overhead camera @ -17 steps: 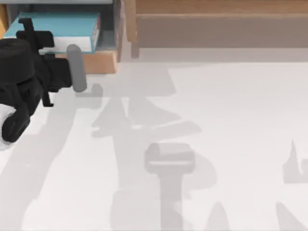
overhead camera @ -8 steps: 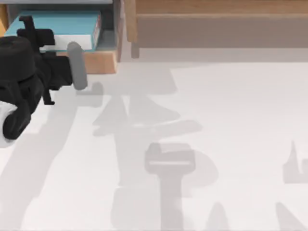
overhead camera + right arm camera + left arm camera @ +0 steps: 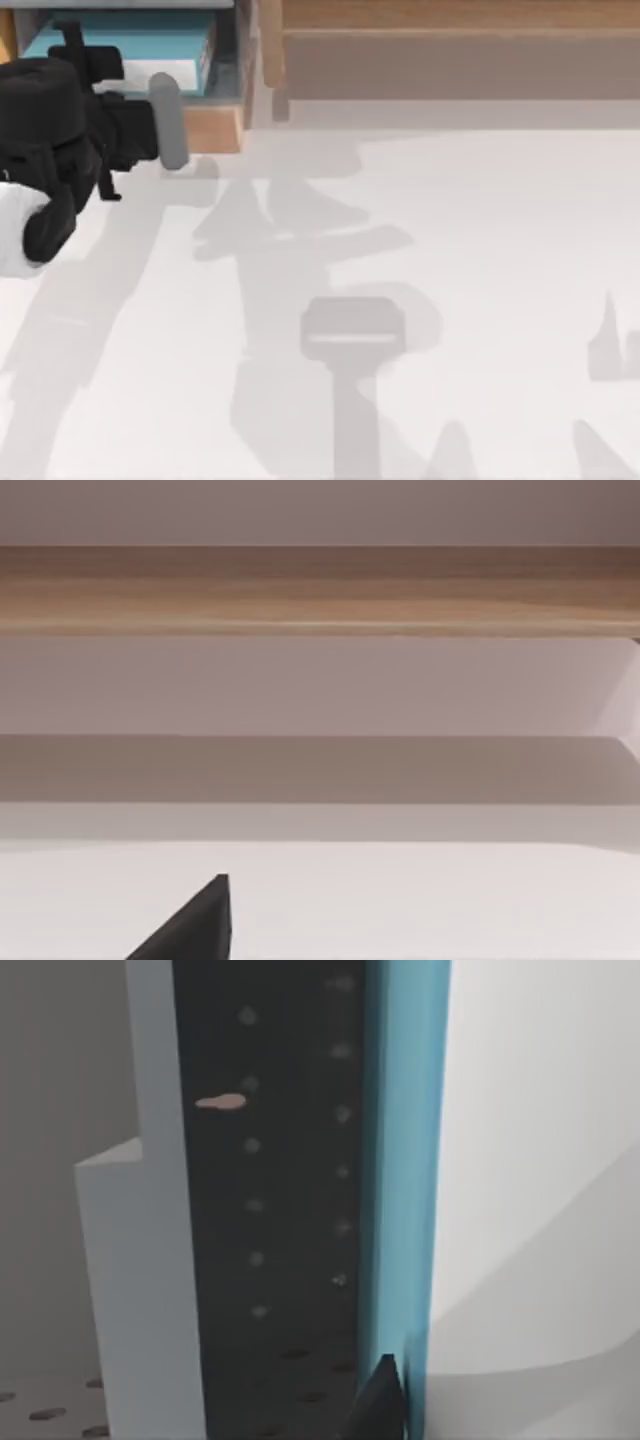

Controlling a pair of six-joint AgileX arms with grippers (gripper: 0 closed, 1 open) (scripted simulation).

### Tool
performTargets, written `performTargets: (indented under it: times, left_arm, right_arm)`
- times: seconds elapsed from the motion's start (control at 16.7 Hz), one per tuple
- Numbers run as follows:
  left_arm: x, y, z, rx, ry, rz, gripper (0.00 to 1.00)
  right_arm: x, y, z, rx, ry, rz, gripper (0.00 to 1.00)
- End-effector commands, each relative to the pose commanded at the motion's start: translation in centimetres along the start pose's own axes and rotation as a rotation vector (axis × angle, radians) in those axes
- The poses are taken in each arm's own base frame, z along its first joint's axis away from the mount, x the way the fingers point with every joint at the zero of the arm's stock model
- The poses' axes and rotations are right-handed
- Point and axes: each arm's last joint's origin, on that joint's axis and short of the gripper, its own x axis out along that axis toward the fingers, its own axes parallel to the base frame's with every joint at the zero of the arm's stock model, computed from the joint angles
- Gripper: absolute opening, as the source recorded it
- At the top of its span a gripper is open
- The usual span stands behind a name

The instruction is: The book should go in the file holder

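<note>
The teal-blue book point(image 3: 130, 40) lies inside the grey file holder point(image 3: 243, 60) at the table's far left, behind the holder's tan wooden front panel point(image 3: 210, 128). My left gripper point(image 3: 88, 62) reaches over that panel and is shut on the book's left part. In the left wrist view the book's teal edge point(image 3: 402, 1160) runs along the holder's dark dotted floor point(image 3: 270, 1210), with one black fingertip point(image 3: 378, 1400) against it. A single black fingertip point(image 3: 200, 925) of my right gripper appears in the right wrist view, over the white table.
A long brown wooden shelf point(image 3: 450, 40) stands along the far edge, right of the file holder, and it also fills the background as the shelf point(image 3: 320, 590) in the right wrist view. White tabletop point(image 3: 450, 250) with arm shadows stretches in front.
My left gripper has moved toward the far edge and slightly right. The book went with it, deeper into the file holder.
</note>
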Motion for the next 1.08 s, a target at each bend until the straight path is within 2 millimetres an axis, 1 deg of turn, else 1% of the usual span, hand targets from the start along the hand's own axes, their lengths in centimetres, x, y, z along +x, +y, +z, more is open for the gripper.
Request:
performTargets:
  times: [0.12, 0.9, 0.96, 1.08]
  left_arm:
    - [0.00, 0.00, 0.00, 0.000, 0.000, 0.000, 0.00]
    - [0.00, 0.00, 0.00, 0.000, 0.000, 0.000, 0.98]
    - [0.00, 0.00, 0.00, 0.000, 0.000, 0.000, 1.00]
    - [0.00, 0.00, 0.00, 0.000, 0.000, 0.000, 1.00]
  right_arm:
    - [0.00, 0.00, 0.00, 0.000, 0.000, 0.000, 1.00]
    - [0.00, 0.00, 0.00, 0.000, 0.000, 0.000, 1.00]
    - [0.00, 0.00, 0.00, 0.000, 0.000, 0.000, 1.00]
    - [0.00, 0.00, 0.00, 0.000, 0.000, 0.000, 1.00]
